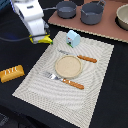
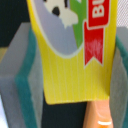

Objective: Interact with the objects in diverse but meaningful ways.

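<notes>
Black worktop [image 1: 17, 97] carried everything, with a striped placemat [image 1: 95, 75] laid across its middle and a reddish-brown board [image 1: 107, 30] at the far side. On that board stood two dark grey pots [image 1: 66, 8] [image 1: 92, 13] and, at the exterior view's right edge, a tan bowl [image 1: 122, 16]. The white robot arm [image 1: 29, 15] reached down near the placemat's far corner, on the exterior view's left.

On the mat lay a round wooden plate [image 1: 68, 66], a fork [image 1: 64, 80] in front of it and a knife [image 1: 80, 57] behind. The pale blue carton [image 1: 74, 38] stood just beyond the knife. The bread loaf [image 1: 11, 73] lay apart on the bare worktop.

The pincer [image 1: 40, 38] was closed on the flat yellow box [image 2: 75, 60]; in the wrist view its grey pads with teal trim [image 2: 22, 80] pressed the two side edges of the box.

As a judgement, the box was thin and smooth, so it might slip or swivel between the pads if swung fast. The carton stood near and looked easy to knock over. Open room lay toward the loaf; the board's edge and the pots crowded the far side.
</notes>
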